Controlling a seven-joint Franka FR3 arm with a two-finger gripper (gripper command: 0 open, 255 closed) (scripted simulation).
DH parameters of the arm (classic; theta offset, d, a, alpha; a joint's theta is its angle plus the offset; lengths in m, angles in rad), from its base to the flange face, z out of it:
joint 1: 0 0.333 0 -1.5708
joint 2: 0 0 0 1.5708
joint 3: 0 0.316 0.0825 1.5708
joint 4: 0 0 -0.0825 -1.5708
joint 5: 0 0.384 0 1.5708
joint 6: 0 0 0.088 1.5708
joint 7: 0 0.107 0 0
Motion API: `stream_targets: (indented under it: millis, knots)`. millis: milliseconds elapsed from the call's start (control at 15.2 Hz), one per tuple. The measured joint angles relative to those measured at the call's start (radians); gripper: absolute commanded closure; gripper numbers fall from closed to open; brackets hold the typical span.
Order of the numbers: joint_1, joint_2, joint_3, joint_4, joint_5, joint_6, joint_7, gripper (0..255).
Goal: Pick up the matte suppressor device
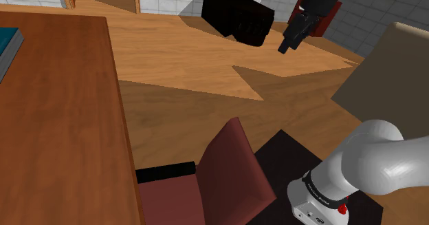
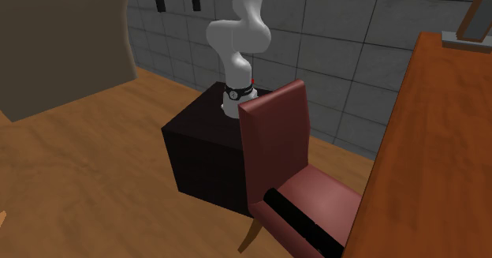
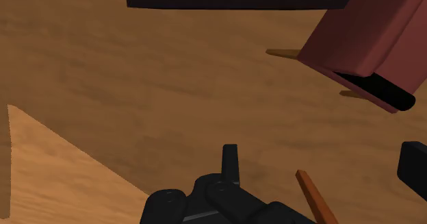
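We found the end effector (image 1: 286, 46) released, fingers apart, high over the floor (image 1: 192, 100). What we took for the suppressor (image 1: 165, 171), a black bar, lay at its seven o'clock in the shoulder view, steadied by the flat chair seat (image 1: 172, 201).
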Motion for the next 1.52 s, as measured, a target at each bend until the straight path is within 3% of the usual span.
stream_targets:
  millis: [462, 990, 1518]
  knots:
    - [0.048, 0.066, 0.045, -0.081, 0.017, 0.135, -0.025, 0]
    - [0.123, 0.235, 0.124, -0.157, 0.037, 0.365, -0.061, 0]
    - [0.187, 0.451, 0.208, -0.164, 0.031, 0.571, -0.080, 0]
